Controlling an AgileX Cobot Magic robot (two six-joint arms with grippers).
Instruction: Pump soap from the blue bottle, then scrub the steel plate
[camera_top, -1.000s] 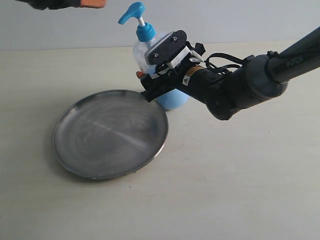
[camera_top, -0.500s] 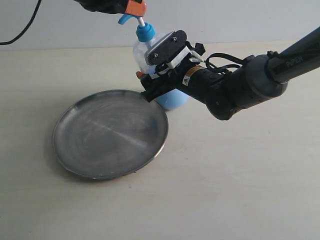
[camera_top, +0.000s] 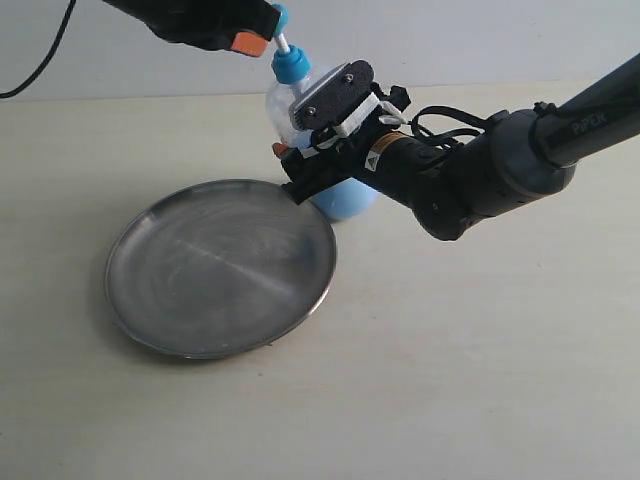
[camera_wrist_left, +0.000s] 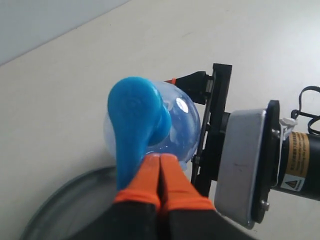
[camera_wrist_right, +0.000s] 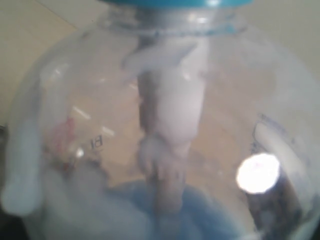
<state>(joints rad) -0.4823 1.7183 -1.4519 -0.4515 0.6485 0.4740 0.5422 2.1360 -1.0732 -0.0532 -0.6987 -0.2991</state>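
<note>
The blue bottle (camera_top: 345, 198) stands upright at the far rim of the steel plate (camera_top: 220, 265), with light-blue liquid in its lower part. My right gripper (camera_top: 312, 150) is shut on the bottle's body from the right. In the right wrist view the bottle (camera_wrist_right: 165, 125) fills the picture and hides the fingers. My left gripper (camera_top: 255, 40) is shut, its orange fingertips (camera_wrist_left: 150, 175) pressed together right over the blue pump head (camera_wrist_left: 135, 117). In the exterior view it covers most of the pump head. No soap shows outside the bottle.
A pale table (camera_top: 480, 360) carries everything, and a light wall stands behind it. The right arm (camera_top: 500, 165) stretches in from the right edge. A black cable (camera_top: 40, 65) hangs at the upper left. The plate's rim (camera_wrist_left: 60, 200) lies below the pump head's spout.
My left gripper has come in from the upper left and now sits over the pump head. The right gripper, bottle and plate have not moved.
</note>
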